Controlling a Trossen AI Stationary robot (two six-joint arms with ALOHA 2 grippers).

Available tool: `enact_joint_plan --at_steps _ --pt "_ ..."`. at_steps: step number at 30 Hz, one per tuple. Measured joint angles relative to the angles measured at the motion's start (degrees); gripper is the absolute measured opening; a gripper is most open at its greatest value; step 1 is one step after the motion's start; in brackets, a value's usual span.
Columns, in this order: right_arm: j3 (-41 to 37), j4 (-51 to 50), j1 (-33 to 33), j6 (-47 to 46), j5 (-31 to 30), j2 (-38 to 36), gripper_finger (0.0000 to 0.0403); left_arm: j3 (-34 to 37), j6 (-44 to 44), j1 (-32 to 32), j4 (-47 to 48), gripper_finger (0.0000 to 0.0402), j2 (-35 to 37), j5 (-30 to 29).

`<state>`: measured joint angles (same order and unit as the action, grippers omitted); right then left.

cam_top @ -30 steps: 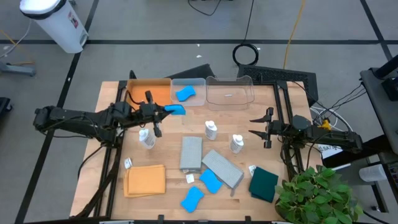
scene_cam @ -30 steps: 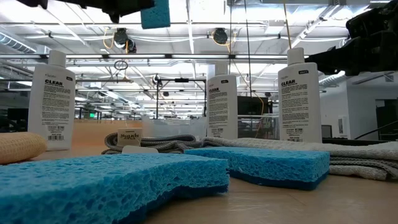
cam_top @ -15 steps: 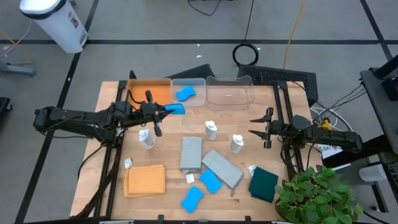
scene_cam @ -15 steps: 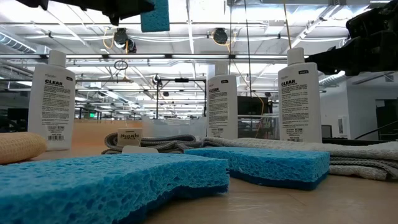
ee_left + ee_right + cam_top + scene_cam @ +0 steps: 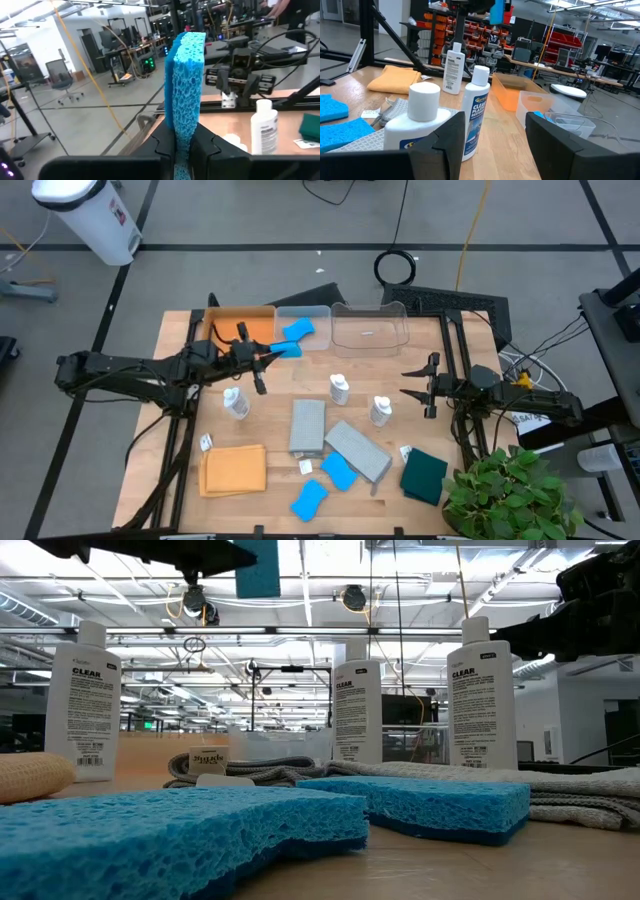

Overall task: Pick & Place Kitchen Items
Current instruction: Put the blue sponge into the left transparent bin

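Note:
My left gripper (image 5: 268,353) is shut on a blue sponge (image 5: 288,348), held high above the table by the near rim of a clear bin (image 5: 318,313). That bin holds another blue sponge (image 5: 298,330). In the low view the held sponge (image 5: 259,567) shows at the top. Three white bottles (image 5: 237,402) (image 5: 340,388) (image 5: 380,410) stand mid-table. Two grey cloths (image 5: 307,425) (image 5: 357,450), an orange cloth (image 5: 233,470), a dark green cloth (image 5: 424,476) and two more sponges (image 5: 339,471) (image 5: 309,499) lie flat nearer the front. My right gripper (image 5: 408,385) waits open at the right. My left gripper pinches the sponge's two broad faces near its lower near end (image 5: 176,131) between its two fingers. The fingers lie level, pointing toward the table's right. The sponge stands on edge, sticking out past the fingertips, lifted clear of the table.
An orange tray (image 5: 232,323) sits at the far left beside the clear bin, and a second clear bin (image 5: 370,330) stands to its right. A potted plant (image 5: 510,500) overhangs the near right corner. Bare wood lies between the bottles and the bins.
My left gripper has edged toward the table's far right, nearer the clear bin, carrying the sponge along, still lifted and on edge.

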<state>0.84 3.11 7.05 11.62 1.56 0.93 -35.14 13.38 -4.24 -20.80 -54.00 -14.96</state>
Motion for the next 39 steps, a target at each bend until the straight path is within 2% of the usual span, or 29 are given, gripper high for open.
enact_joint_plan --at_steps 5,10,13,18,27,34,39 --pt "-0.02 -0.02 0.01 0.0 0.0 0.0 0.0181 -0.02 -0.49 -1.95 -0.5 0.0008 -1.0 0.03" --pt "-0.02 -0.02 0.0 0.02 0.0 0.0 0.0181 -0.05 -1.72 -3.42 -0.91 0.0029 -2.23 0.09" --pt "-0.02 -0.02 0.0 0.0 0.0 -0.02 0.0181 0.1 -1.75 -4.58 -0.08 0.0027 -3.46 -0.02" --pt "-0.01 0.0 0.01 0.01 0.0 0.0 0.0181 0.0 -1.92 -7.07 -2.04 0.0008 -6.81 -0.07" --pt "-0.02 0.0 0.01 0.0 0.0 -0.01 0.0181 0.0 -2.09 -12.16 -6.86 0.0032 -14.53 -0.09" --pt "-0.01 0.0 0.02 0.0 0.0 -0.01 0.0181 0.0 -2.07 -16.95 -9.85 0.0008 -20.18 -0.15" --pt "0.0 0.0 0.02 0.0 0.0 0.0 0.0181 0.02 -2.09 -19.36 -12.22 0.0033 -24.42 -1.33"
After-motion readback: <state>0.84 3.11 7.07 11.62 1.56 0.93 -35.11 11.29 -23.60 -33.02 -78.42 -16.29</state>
